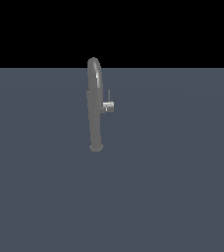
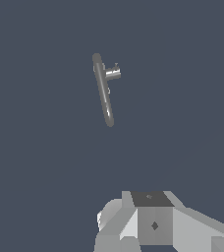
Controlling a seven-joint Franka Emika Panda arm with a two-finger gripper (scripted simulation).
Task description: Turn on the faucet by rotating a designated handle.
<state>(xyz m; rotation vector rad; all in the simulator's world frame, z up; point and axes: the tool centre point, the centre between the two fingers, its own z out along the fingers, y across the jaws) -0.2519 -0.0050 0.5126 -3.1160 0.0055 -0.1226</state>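
One faucet [image 1: 95, 106] stands alone on a flat slate-blue floor [image 1: 40, 197], a little toward the exterior view's left of centre. It is upright: a slim dull-grey cylinder rising from a small round base that rests on the floor, with an arched spout curving over at the top. Behind the floor's far edge the background is plain black.

Just to the exterior view's right of the body, about midway up, the handle [image 1: 108, 106] juts out sideways. It is a short, lighter silver stub touching the body, and a thin rod lever rises straight up from its outer end, running parallel to the body and close beside it without touching the spout.

No arm or gripper shows in the exterior view; the faucet stands free, with nothing touching it.

From the wrist view the faucet [image 2: 103, 91] appears far off and steeply foreshortened, a thin grey bar lying slightly tilted against the same slate-blue floor [image 2: 192, 98]. The handle [image 2: 113, 74] shows as a bright stub sticking out from one side of that bar, near one of its ends; the rod is only a tiny sliver there and hard to make out.

Part of the gripper [image 2: 151, 224] fills the near edge of the wrist view: blocky grey and white housing with a dark panel. It is well apart from the faucet and handle. Its fingertips lie outside the picture, so I cannot tell whether the hand is released or clenched.
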